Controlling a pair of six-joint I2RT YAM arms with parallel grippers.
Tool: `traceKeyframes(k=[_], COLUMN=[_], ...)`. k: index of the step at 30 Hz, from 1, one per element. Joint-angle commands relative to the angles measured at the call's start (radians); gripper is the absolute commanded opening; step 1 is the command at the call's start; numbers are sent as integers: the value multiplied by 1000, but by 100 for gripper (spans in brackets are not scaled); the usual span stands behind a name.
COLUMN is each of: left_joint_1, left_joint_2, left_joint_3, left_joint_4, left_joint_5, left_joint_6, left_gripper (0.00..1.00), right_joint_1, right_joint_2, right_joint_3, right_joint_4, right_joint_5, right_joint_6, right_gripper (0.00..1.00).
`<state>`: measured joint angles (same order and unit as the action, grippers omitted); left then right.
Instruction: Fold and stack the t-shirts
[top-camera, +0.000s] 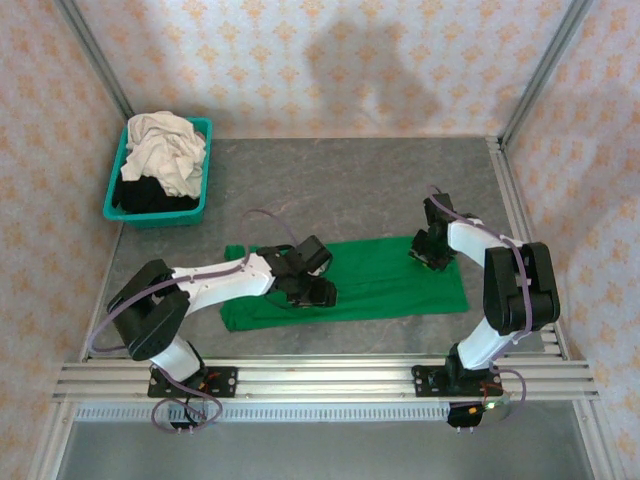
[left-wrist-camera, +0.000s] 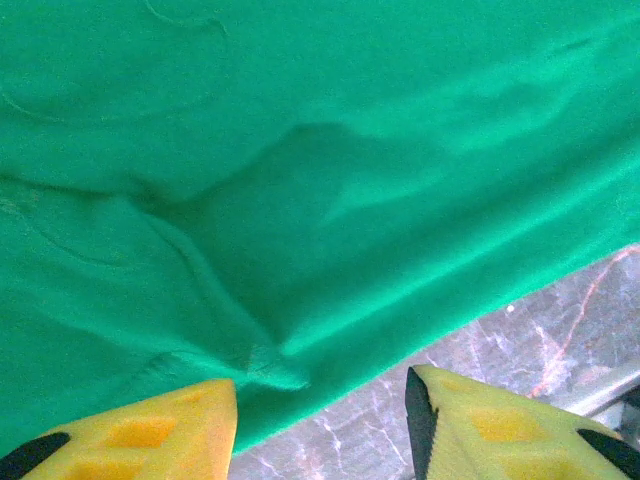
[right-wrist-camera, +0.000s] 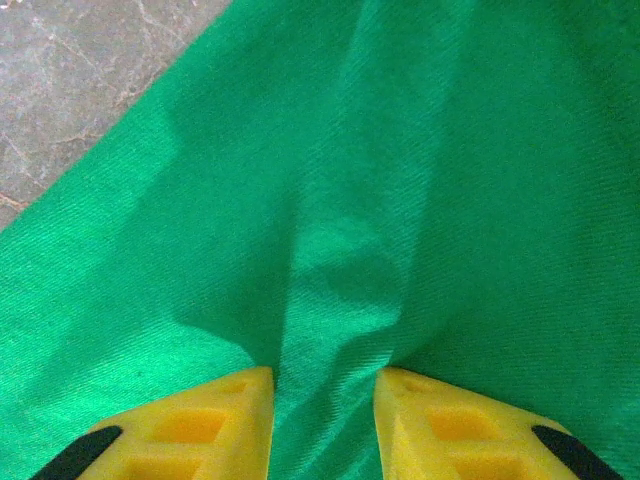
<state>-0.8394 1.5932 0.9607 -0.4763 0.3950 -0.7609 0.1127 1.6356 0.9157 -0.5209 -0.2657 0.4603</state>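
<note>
Folding is only begun: the green t-shirt (top-camera: 385, 280) lies as a wide band on the tabletop (top-camera: 330, 180). The right gripper (right-wrist-camera: 323, 375) is part open over a ridge of it near the far edge, and the left gripper (left-wrist-camera: 320, 385) stands released over the near hem. The cream t-shirt (top-camera: 165, 150) and black t-shirt (top-camera: 145, 195) wait in the basket (top-camera: 115, 210), so the stacking looks wholly undone.

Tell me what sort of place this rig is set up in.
Probably a robot test cell dressed as a home laundry corner, not a real room: aluminium frame posts hold flat patterned wallpaper panels, and a teal basket of clothes sits on the grey table with a green t-shirt spread out.
</note>
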Motion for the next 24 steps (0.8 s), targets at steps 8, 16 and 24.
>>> traceKeyframes(k=[8, 16, 24], left_joint_1=[100, 181, 169], left_joint_2=[-206, -60, -182], left_joint_3=[-65, -60, -188], left_joint_4=[-136, -111, -169], left_joint_5=[-136, -133, -161], left_joint_6=[19, 84, 20], left_gripper=[55, 54, 53], right_joint_1=[-9, -10, -16], right_joint_2=[31, 22, 10], right_joint_3=[-8, -15, -36], right_joint_4=[26, 29, 43], right_joint_5=[-4, -6, 15], right_joint_6=[-12, -11, -23], right_gripper=[33, 33, 33])
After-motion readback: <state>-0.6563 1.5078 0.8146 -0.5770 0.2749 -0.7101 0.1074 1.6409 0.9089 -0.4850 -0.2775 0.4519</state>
